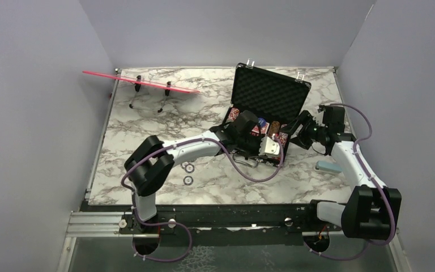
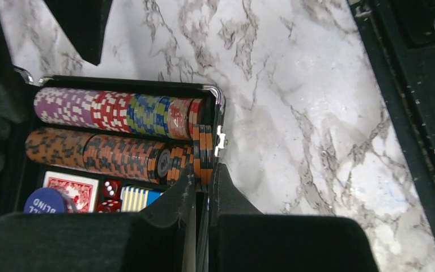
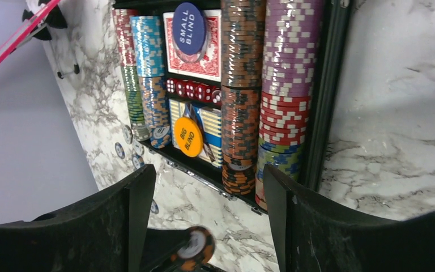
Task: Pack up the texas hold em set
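The raised lid [image 1: 270, 92] walls off the far side of the briefcase [image 3: 325, 85], and the left arm [image 1: 195, 148] lies across its front edge. Bare table [image 1: 147, 130] lies open to the left, as far as the pink strip [image 1: 147, 84].

Open black poker case [image 1: 269, 93] — right-centre

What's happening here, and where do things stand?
Two arms are packing a poker set. Its case lies open on the table, with chip rows, cards, dice and blind buttons inside. The left gripper is shut at the case's edge beside the orange chips; whether it pinches one is unclear. The right gripper hangs open at the case's right end. A few loose chips lie outside on the table.
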`<act>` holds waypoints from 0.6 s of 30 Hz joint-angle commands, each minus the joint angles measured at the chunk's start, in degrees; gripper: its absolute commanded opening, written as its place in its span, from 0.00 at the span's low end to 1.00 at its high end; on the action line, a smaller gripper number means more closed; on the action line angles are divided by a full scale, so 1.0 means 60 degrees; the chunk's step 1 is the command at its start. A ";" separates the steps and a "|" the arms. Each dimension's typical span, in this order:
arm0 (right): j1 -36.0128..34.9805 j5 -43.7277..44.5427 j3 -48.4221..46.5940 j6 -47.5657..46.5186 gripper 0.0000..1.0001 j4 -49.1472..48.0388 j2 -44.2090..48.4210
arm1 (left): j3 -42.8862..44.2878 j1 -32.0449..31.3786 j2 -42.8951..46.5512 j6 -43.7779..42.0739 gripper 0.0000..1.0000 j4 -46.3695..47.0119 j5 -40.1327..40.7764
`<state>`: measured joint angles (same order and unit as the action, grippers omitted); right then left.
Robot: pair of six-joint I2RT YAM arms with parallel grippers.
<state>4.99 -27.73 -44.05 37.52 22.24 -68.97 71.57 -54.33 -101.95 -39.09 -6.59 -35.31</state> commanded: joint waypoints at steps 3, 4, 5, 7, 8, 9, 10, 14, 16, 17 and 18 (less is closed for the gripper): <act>0.0090 -0.0664 0.0404 -0.0151 0.71 -0.0931 -0.0094 | 0.1475 0.0215 -0.1288 -0.0654 0.00 -0.1259 -0.0503; 0.0090 -0.0665 0.0465 -0.0132 0.71 -0.0988 -0.0090 | 0.1596 0.0231 -0.1423 -0.0720 0.00 -0.1348 -0.0564; 0.0090 -0.0656 0.0499 -0.0130 0.71 -0.1003 -0.0092 | 0.1724 0.0246 -0.1539 -0.0791 0.00 -0.1471 -0.0623; 0.0090 -0.0610 0.0537 -0.0130 0.71 -0.1024 -0.0073 | 0.1885 0.0314 -0.1728 -0.0868 0.00 -0.1601 -0.0687; 0.0090 -0.0596 0.0575 -0.0119 0.71 -0.1046 -0.0077 | 0.1916 0.0365 -0.1796 -0.0881 0.00 -0.1623 -0.0667; 0.0094 -0.0601 0.0597 -0.0116 0.71 -0.1061 -0.0070 | 0.1959 0.0411 -0.1894 -0.0875 0.00 -0.1622 -0.0612; 0.0095 -0.0615 0.0603 -0.0115 0.71 -0.1069 -0.0093 | 0.2013 0.0452 -0.1958 -0.0850 0.00 -0.1626 -0.0510; 0.0095 -0.0668 0.0599 -0.0117 0.71 -0.1153 -0.0195 | 0.2211 0.0584 -0.2173 -0.0702 0.00 -0.1622 -0.0296; 0.0091 -0.0691 0.0588 -0.0128 0.71 -0.1192 -0.0255 | 0.2208 0.0601 -0.2236 -0.0688 0.00 -0.1618 -0.0181; 0.0090 -0.0729 0.0584 -0.0137 0.71 -0.1201 -0.0279 | 0.2206 0.0598 -0.2272 -0.0697 0.00 -0.1614 -0.0114; 0.0096 -0.0750 0.0568 -0.0142 0.71 -0.1243 -0.0300 | 0.2225 0.0589 -0.2315 -0.0685 0.00 -0.1606 -0.0021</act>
<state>5.26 -30.30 -40.95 37.39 17.06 -70.00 83.50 -51.05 -114.34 -42.54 -15.97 -36.03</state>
